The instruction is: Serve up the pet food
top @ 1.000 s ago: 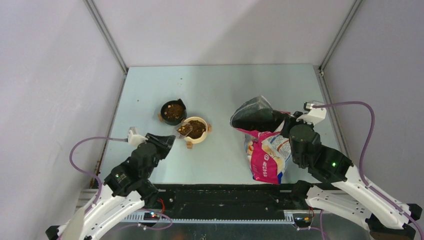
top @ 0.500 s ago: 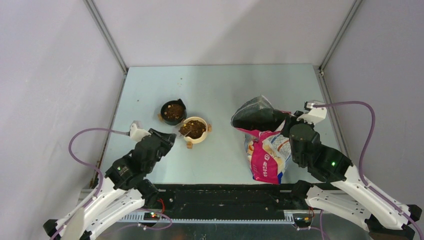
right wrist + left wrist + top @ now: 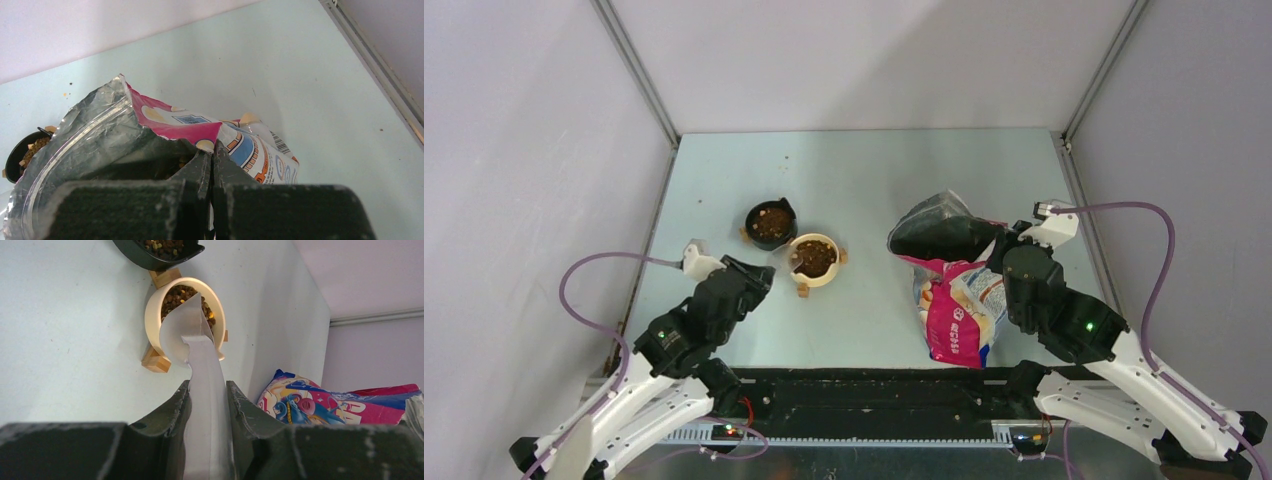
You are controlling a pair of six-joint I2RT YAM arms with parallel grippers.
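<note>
Pale lavender-grey walls (image 3: 874, 60) close in on three sides of a light blue-green table (image 3: 864, 170), with slim metal frame posts (image 3: 639, 75) running up from its two far corners. Two dark-and-white arms reach in from a black strip at the near edge. The right arm (image 3: 1074, 325) stretches to a glossy pink-and-blue cartoon bag (image 3: 959, 300) standing on the right half of the table, its silver-lined mouth gaping toward the left; the right gripper (image 3: 212, 150) has its jaws pinched tight on the bag's torn pink rim, holding the mouth up. The left arm (image 3: 689, 335) angles toward two small bowls left of centre. The black bowl (image 3: 770, 222) sits farther back, the cream bowl (image 3: 814, 258) just beside it and nearer the arms, the two close together or touching, and well apart from the bag. Light wooden blocks (image 3: 156, 360) stick out from under the cream bowl. The left gripper (image 3: 207, 390) has its jaws narrowed around the handle of a clear plastic scoop (image 3: 192, 335), whose cup end lies over the near rim of the cream bowl; whether it touches the rim cannot be told. The pet food (image 3: 815, 257), tiny dark brown pellets flecked with lighter bits, fills both bowls, and more shows dimly inside the bag's mouth. A few stray crumbs (image 3: 65, 93) dot the bare table behind the bowls.
</note>
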